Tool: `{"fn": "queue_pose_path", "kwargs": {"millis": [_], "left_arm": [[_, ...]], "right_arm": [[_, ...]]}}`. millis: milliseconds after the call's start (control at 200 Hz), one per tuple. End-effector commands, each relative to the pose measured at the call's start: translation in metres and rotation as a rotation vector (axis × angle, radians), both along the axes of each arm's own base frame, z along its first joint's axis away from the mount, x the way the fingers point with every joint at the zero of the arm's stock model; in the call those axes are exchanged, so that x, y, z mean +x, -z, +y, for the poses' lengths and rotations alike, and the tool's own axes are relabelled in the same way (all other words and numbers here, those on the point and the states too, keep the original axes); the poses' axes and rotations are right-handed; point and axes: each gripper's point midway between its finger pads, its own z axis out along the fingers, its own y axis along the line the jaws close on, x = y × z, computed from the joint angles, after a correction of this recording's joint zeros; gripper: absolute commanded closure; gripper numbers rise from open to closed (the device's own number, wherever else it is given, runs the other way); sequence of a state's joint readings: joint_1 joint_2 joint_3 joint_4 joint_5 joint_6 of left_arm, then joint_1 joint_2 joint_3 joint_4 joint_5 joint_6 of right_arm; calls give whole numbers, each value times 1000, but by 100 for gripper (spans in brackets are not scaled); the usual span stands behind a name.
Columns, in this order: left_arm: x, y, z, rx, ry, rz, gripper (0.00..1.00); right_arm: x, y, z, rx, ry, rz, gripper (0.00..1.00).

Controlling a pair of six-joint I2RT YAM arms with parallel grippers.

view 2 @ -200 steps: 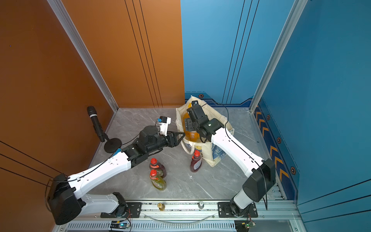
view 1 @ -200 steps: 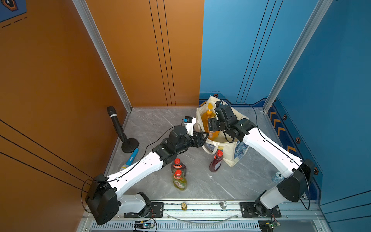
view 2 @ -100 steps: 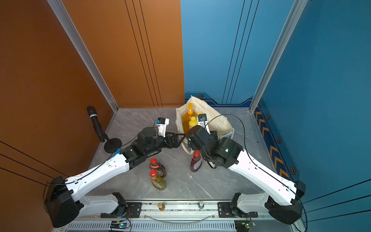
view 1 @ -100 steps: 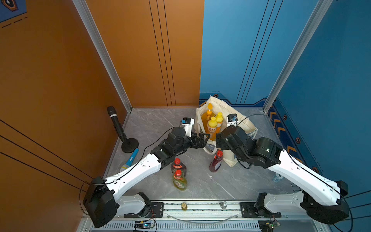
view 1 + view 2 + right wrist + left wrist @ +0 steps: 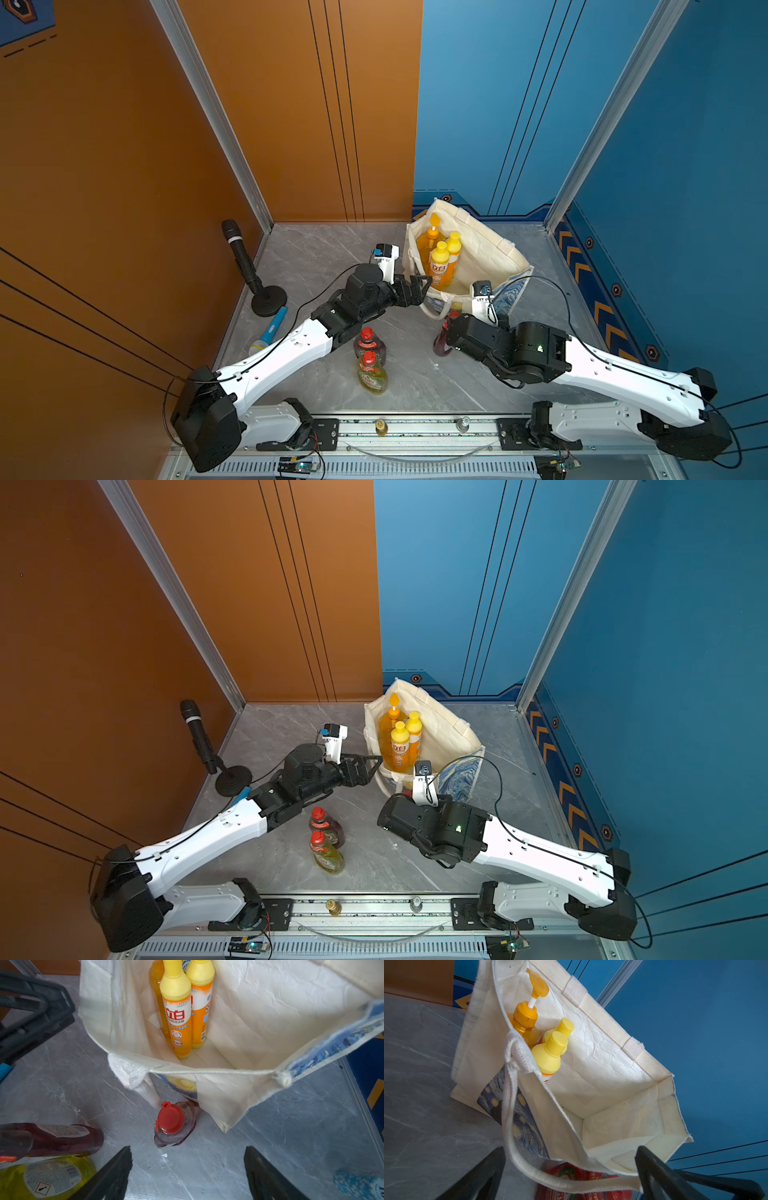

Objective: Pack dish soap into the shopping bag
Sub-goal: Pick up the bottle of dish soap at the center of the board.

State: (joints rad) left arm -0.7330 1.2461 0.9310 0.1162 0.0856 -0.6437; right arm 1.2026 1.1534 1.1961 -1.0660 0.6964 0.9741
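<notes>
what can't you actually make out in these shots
Dark red bottle by the shopping bag: a top view, right arm covers most of it.
Right gripper: both top views, hidden under its own wrist; only fingertips show in the right wrist view.
Pump bottle: right wrist view, top cut off, body behind yellow-capped bottles.
Blue-white object: right wrist view, cut by the corner, unidentifiable.
</notes>
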Motion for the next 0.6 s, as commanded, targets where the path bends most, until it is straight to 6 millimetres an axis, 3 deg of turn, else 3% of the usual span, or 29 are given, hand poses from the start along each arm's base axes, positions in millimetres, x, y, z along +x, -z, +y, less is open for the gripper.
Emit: {"fn": "queue_pose_path", "kwargs": {"millis": [0, 200, 526, 596], "left_arm": [[5, 4, 6, 15, -27, -13, 1], [6, 7, 12, 22, -53, -13, 2], [7, 9, 17, 25, -71, -15, 2], [7, 11, 17, 28, -72, -11, 2]], "right_arm": [[6, 17, 8, 37, 28, 32, 13], [21, 45, 20, 99, 12, 94, 18], [35, 68, 22, 48, 34, 134, 19], [37, 74, 18, 37, 49, 148, 25]]}}
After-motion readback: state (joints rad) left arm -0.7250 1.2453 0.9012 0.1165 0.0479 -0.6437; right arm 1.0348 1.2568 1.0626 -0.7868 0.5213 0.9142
